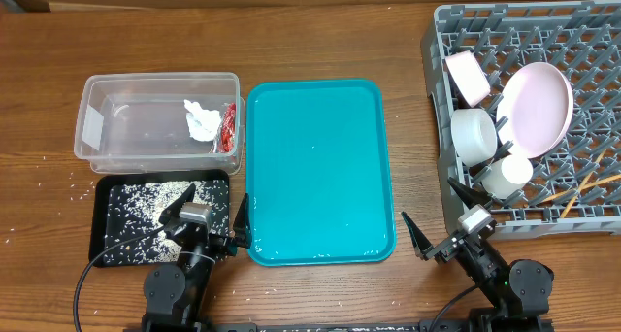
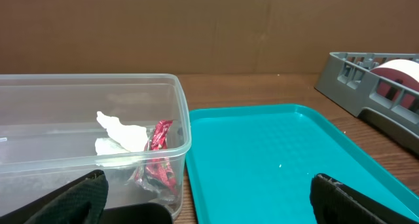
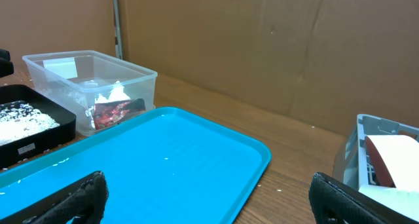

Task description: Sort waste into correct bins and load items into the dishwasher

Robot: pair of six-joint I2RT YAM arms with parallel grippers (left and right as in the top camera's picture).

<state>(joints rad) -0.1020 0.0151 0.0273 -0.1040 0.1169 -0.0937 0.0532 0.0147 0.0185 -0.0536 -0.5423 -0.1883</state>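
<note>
The clear tub holds the white tissue and the red wrapper; both also show in the left wrist view, tissue and wrapper. The black tray holds rice grains. The grey dish rack holds a pink plate, two bowls, a cup and chopsticks. My left gripper is open and empty at the front left. My right gripper is open and empty at the front right.
The teal tray lies in the middle, with a few stray rice grains on it. Loose grains lie on the wood left of the black tray. A brown cardboard wall stands behind the table.
</note>
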